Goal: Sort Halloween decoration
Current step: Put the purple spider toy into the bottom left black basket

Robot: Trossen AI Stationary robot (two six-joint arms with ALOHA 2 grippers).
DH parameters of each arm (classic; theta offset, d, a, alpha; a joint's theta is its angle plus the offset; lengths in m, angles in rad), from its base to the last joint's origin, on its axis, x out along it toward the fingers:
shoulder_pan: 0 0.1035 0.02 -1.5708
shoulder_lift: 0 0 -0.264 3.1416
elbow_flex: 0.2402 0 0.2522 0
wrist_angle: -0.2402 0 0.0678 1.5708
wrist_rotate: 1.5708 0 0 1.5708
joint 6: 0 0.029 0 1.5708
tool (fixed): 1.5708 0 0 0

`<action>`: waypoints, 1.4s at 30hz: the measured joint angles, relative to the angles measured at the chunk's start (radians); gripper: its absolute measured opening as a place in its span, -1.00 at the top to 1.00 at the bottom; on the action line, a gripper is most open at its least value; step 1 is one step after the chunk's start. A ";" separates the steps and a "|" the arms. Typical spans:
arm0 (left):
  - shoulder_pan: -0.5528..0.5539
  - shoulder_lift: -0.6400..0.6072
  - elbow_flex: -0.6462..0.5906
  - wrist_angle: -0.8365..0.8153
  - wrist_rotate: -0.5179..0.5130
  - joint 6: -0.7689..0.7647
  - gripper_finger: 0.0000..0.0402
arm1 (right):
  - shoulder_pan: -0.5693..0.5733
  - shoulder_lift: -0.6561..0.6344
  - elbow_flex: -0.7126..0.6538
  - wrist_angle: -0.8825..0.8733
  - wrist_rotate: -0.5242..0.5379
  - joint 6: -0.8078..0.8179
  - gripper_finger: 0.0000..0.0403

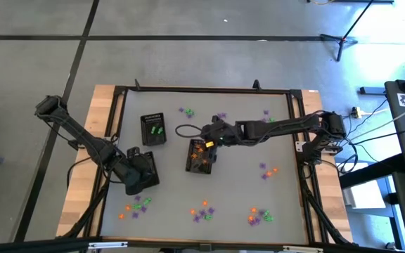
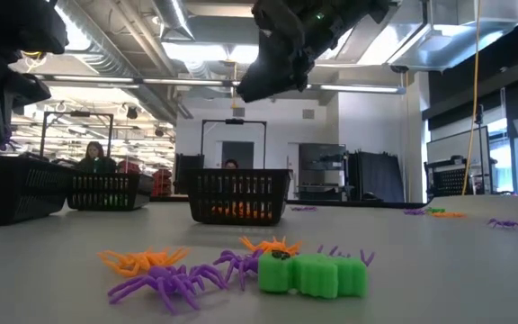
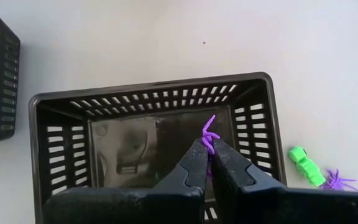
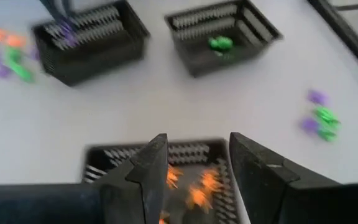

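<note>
My left gripper (image 3: 207,148) is shut on a purple spider (image 3: 209,132) above the inside of a black tray (image 3: 148,93) at the table's left (image 1: 140,177). My right gripper (image 4: 194,155) stands open, with nothing between its fingers, over the middle tray (image 1: 201,163), which holds orange trinkets (image 4: 197,193). A third tray (image 1: 153,130), farther back, holds green pieces (image 4: 219,43). Loose orange, purple and green trinkets (image 1: 202,211) lie in small heaps on the table. My left gripper pinches the purple spider between its two fingertips (image 3: 197,152), coming from above and slanting down. The spider's legs (image 3: 210,121) stick out past the tips. It hangs clear above the tray's floor.
Heaps of trinkets lie along the near edge (image 1: 136,206) (image 1: 259,216), at the right (image 1: 267,170) and near the far edge (image 1: 187,111) (image 1: 221,116). A green piece (image 3: 306,167) and a purple spider (image 3: 337,180) lie just beside the left tray. A black frame (image 1: 202,89) borders the table.
</note>
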State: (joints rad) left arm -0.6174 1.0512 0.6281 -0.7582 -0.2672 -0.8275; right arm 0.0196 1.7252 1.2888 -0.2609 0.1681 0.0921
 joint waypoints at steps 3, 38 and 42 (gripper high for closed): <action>0.000 0.000 0.000 0.000 -0.002 0.000 1.00 | -0.001 -0.005 0.000 -0.096 0.108 -0.026 0.15; 0.009 0.000 0.028 0.010 0.204 0.080 0.36 | -0.436 -0.152 -0.106 -0.225 -0.235 -0.099 0.16; 0.023 0.000 0.028 0.015 0.173 0.125 0.34 | -0.512 -0.130 -0.219 -0.094 -0.248 -0.115 0.16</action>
State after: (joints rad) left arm -0.5949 1.0512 0.6559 -0.7432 -0.0943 -0.7022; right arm -0.4928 1.5947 1.0697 -0.3547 -0.0798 -0.0231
